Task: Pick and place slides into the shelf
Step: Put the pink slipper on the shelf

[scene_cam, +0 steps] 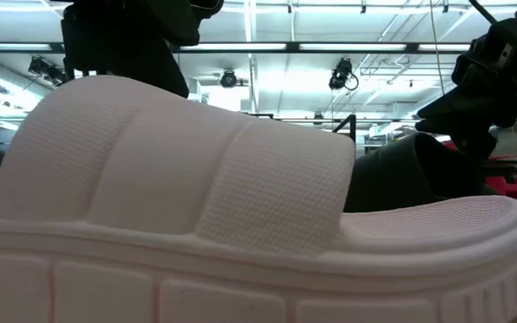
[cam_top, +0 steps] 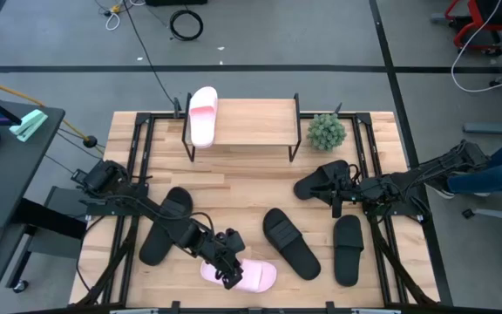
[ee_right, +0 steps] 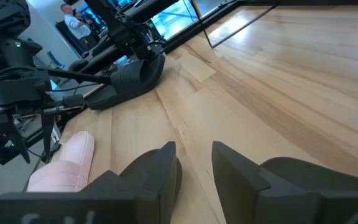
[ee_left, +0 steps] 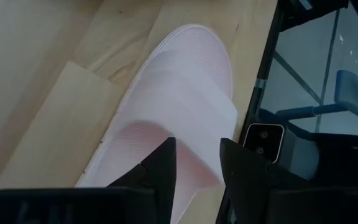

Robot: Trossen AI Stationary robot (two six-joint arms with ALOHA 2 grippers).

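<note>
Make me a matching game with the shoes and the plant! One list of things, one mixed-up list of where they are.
Things:
1. pink slide on the shelf
2. pink slide near the front edge
3. small green plant
4. black slide by the right tool

Places:
A. under the left tool
B. on the table right of the shelf
C. at the shelf's left end
D. below the plant, beside the right tool

Pairs: 1-C, 2-A, 3-B, 4-D
</note>
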